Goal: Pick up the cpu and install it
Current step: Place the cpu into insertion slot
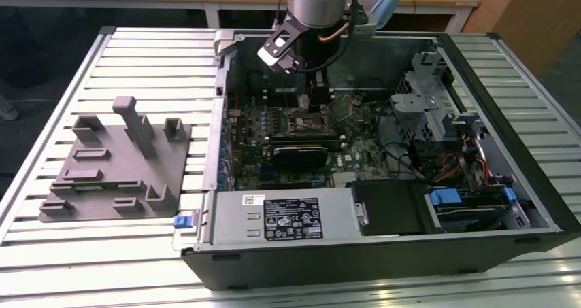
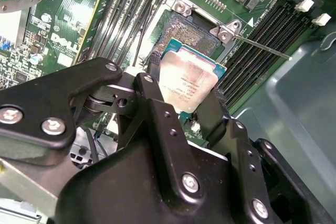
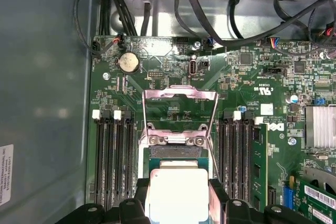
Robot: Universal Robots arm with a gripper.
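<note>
- Black two-finger gripper (image 2: 184, 98) pinches the small square silver-topped cpu (image 2: 190, 77) by two opposite edges.
- Cpu sits over the open metal-framed socket (image 3: 176, 152) on the green motherboard (image 1: 363, 148), between banks of black memory slots (image 3: 113, 156); cannot tell if it touches the socket.
- Socket's metal load plate (image 3: 180, 109) is swung open.
- Open black computer case (image 1: 382, 260) lies on the slatted metal table (image 1: 136, 56); moulded grey plastic tray (image 1: 109, 165) is beside it, on the exterior view's left.
</note>
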